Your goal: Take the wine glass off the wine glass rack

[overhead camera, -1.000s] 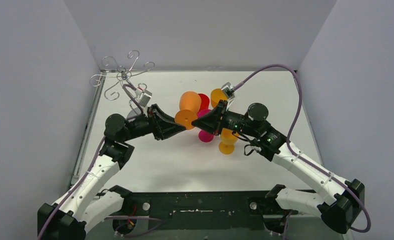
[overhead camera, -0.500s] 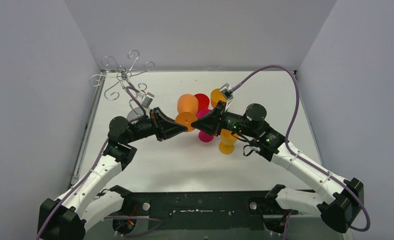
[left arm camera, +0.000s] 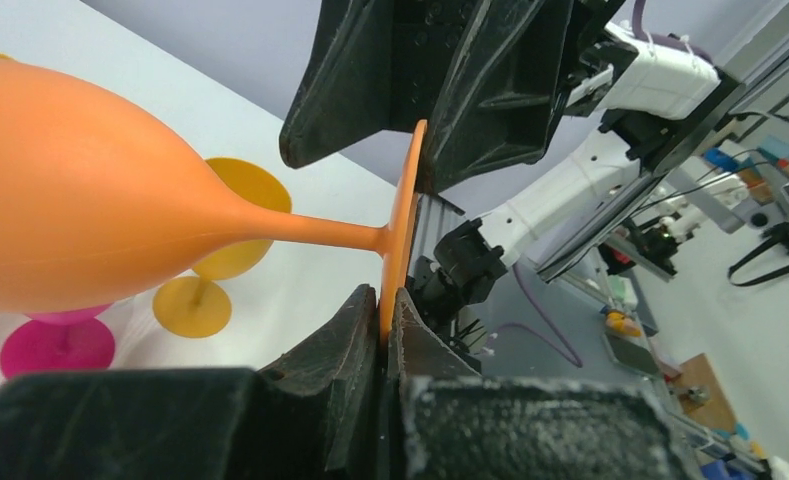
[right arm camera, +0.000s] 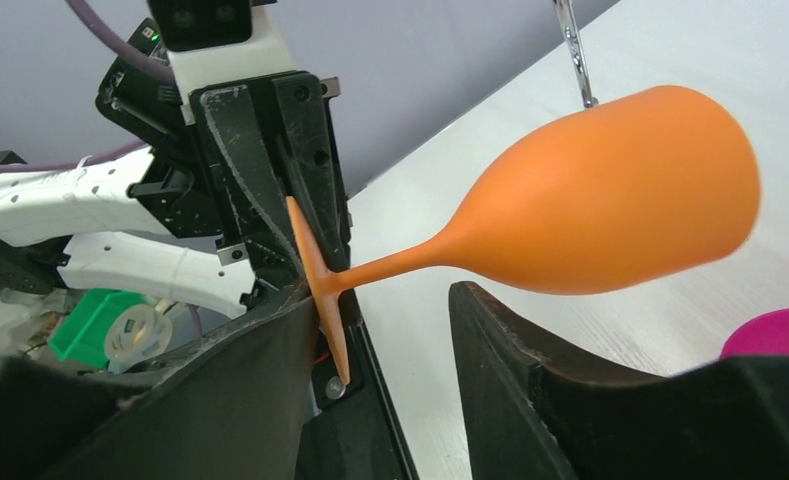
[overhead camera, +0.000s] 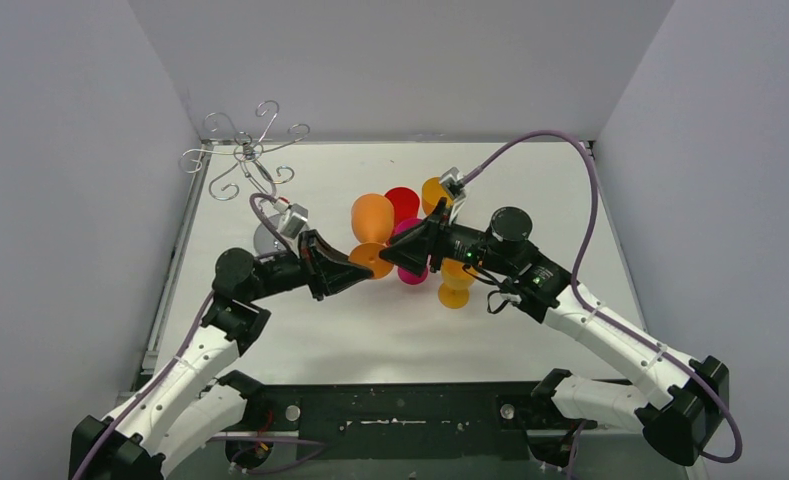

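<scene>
left gripper [left arm camera: 383, 300] clamped tight on the rim of the foot of the orange wine glass [overhead camera: 372, 217]. glass lies on its side in the air over mid-table, bowl toward the back wall. right gripper [right arm camera: 390, 320] jaws apart, straddling stem and foot; one finger close by the foot, the other clear. wire rack [overhead camera: 245, 152] at back left corner, well apart from the glass. red glass [overhead camera: 403, 203], pink glass [overhead camera: 411, 272], yellow glass [overhead camera: 455, 284] clustered nearby on the table.
</scene>
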Controlling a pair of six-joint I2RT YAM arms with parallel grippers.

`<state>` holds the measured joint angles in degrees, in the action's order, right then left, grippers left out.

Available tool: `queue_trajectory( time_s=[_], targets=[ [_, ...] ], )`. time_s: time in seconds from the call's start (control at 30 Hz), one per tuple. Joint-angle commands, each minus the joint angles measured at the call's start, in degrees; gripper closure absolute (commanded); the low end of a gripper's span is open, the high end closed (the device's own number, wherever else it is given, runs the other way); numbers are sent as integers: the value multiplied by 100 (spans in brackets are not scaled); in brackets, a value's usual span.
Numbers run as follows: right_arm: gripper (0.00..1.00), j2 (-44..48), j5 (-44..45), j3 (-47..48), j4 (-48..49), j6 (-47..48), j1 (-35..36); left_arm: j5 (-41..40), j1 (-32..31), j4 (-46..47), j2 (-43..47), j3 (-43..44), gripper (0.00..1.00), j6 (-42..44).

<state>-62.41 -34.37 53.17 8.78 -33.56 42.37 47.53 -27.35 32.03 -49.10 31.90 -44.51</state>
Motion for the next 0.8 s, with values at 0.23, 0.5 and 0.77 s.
queue_trajectory(
  time_s=[0.23, 0.5, 0.77],
  targets=[
    [40, 303, 796, 642, -588, 383, -256, 951, -42, 1581, 721, -952, 100, 1020],
    [37, -102, -637, 845, -778, -204, -1263, 1178, -42, 1690, 1050, -1373, 100, 1405],
    [37, -780, -2379, 1047, -483, -915, -1806, 1564, -42, 2657, 858, -1628, 100, 1063]
  ],
)
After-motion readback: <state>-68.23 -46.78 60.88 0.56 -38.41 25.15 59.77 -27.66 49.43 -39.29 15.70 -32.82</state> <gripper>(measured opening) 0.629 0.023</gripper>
